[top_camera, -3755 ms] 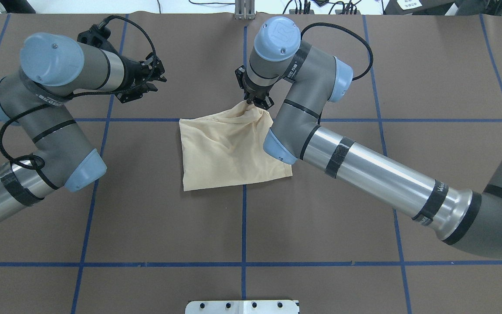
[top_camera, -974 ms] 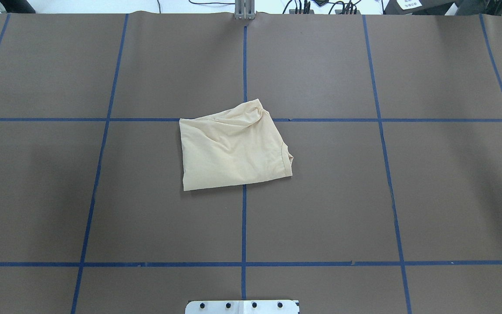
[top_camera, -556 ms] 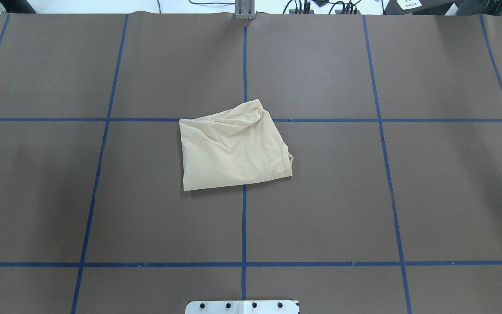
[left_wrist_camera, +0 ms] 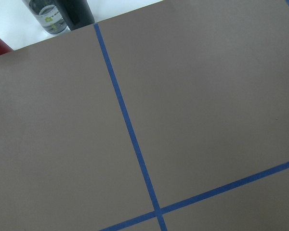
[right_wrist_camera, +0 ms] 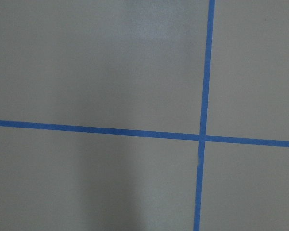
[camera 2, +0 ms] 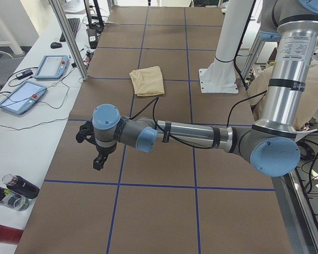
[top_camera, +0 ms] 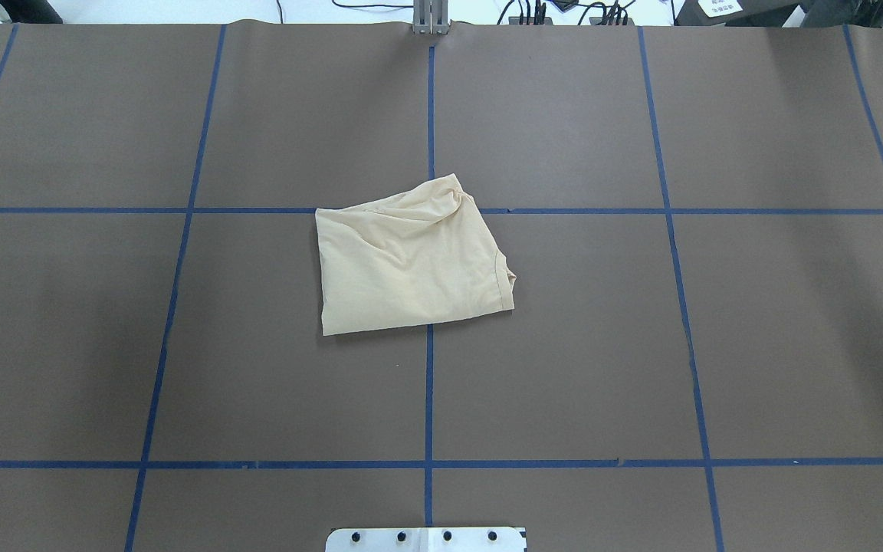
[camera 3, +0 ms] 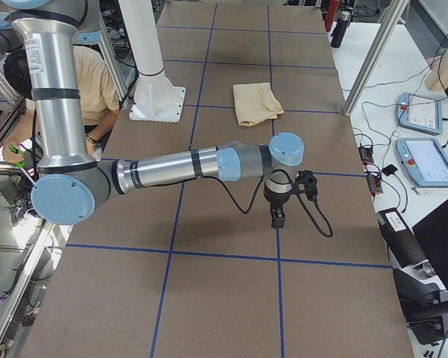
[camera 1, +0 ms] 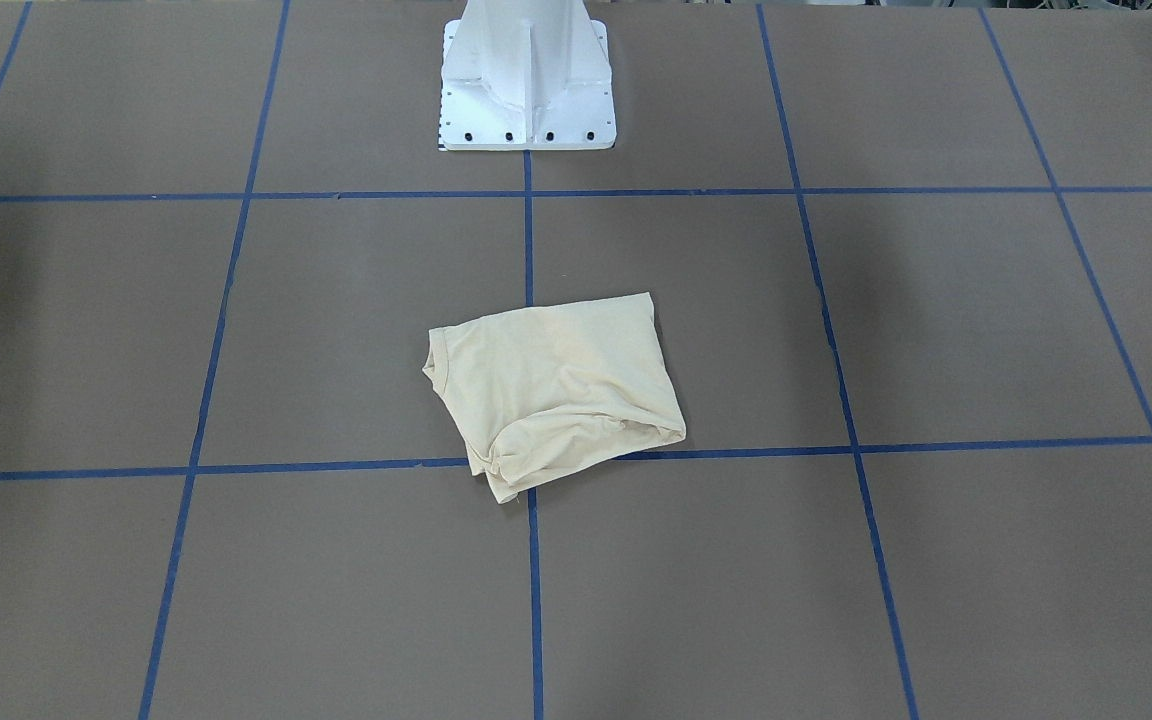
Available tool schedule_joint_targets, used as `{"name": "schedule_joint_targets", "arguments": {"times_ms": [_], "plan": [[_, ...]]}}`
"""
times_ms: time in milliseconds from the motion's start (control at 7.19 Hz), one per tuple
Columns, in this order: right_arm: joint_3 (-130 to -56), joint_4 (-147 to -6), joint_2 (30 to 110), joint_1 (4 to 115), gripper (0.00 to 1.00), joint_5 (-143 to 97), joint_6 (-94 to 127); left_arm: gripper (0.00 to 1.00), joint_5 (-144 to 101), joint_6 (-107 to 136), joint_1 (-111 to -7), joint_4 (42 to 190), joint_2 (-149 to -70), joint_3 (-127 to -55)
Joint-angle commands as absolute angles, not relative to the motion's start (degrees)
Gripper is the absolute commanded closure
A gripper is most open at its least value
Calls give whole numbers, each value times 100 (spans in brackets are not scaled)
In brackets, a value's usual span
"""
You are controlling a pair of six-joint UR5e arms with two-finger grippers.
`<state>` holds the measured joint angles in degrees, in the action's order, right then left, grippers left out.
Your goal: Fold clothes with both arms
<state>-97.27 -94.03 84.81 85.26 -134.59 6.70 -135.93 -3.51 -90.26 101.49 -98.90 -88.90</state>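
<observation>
The folded shirt (top_camera: 411, 261) lies on the counter (top_camera: 641, 368), well apart from the left tool (camera 2: 98, 162) and the right tool (camera 3: 278, 219), whose opening I cannot tell.

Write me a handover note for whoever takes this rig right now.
Left pincer: hangs over bare table, apart from the shirt; open or shut, cannot tell.
Right pincer: likewise, toward the table's other end; cannot tell.
The shirt lies free mid-table, folded into a compact packet, one corner bunched.
Done: folds look made.
Left: perhaps smoothing that corner.
</observation>
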Motion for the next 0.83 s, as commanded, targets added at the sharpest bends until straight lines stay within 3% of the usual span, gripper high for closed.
{"name": "schedule_joint_targets", "arguments": {"times_ms": [0,695], "plan": [[-9729,-9387,8490,8525,0,-13597,896,0,-13597,-395,-9026,9746,-9713,-9202],[-9844,-9352,8587,8367,0,-13588,818,0,-13605,-360,-9018,10441,-9255,-9554]]}}
